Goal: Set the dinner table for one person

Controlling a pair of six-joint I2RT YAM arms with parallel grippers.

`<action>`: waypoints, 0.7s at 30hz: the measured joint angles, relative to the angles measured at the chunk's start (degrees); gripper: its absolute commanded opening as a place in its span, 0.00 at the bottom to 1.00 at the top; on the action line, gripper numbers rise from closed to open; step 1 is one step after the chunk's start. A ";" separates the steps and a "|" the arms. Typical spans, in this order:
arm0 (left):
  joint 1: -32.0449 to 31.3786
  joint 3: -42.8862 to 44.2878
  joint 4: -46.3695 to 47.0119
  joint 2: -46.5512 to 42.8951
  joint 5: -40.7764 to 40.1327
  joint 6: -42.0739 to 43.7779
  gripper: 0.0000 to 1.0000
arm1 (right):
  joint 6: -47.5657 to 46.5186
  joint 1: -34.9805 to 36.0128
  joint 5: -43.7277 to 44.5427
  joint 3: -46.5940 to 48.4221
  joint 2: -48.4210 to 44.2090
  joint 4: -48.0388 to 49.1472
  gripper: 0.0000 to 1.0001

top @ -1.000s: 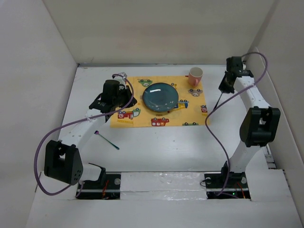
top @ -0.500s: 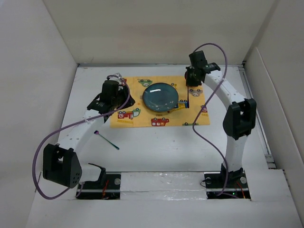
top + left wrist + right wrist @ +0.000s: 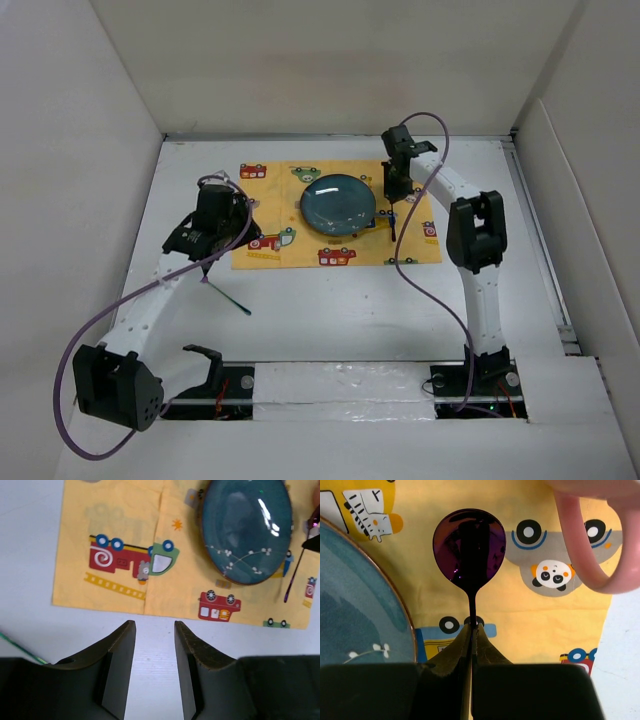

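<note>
The desk (image 3: 330, 310) was a plain white surface with white walls round it. A yellow mat (image 3: 305, 252) printed with cartoon cars lay on it, about midway between the left and right edges and closer to the far edge than the near one. A dark blue plate (image 3: 339, 204) sat on the mat, in its far half.

The right claw (image 3: 471, 635) was pinched tight on the thin handle of a purple spoon (image 3: 469, 550). The spoon's bowl hung over the mat between the plate's rim and the handle of a pink mug (image 3: 574, 540), which stood at the mat's right edge. Whether the spoon touched the cloth could not be told.

The left claw (image 3: 154, 627) held nothing, and a narrow gap showed between its fingers. It hovered over bare desk just beside the mat's near edge, toward the mat's left end. A thin green utensil (image 3: 228, 297) lay on the bare desk nearer the left edge, clear of the mat and on its near side.
</note>
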 measured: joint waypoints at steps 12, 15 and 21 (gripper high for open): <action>4.20 -1.05 -12.37 1.11 -7.91 -6.10 0.44 | 0.31 0.00 -0.44 0.63 3.32 0.17 0.06; 8.57 -2.80 -12.55 0.83 -7.37 -6.82 0.45 | 0.63 0.02 -0.52 0.63 3.32 0.52 0.24; 20.44 -7.87 -12.41 0.24 -3.56 -6.23 0.45 | 1.18 0.04 -1.11 0.11 3.06 1.01 0.45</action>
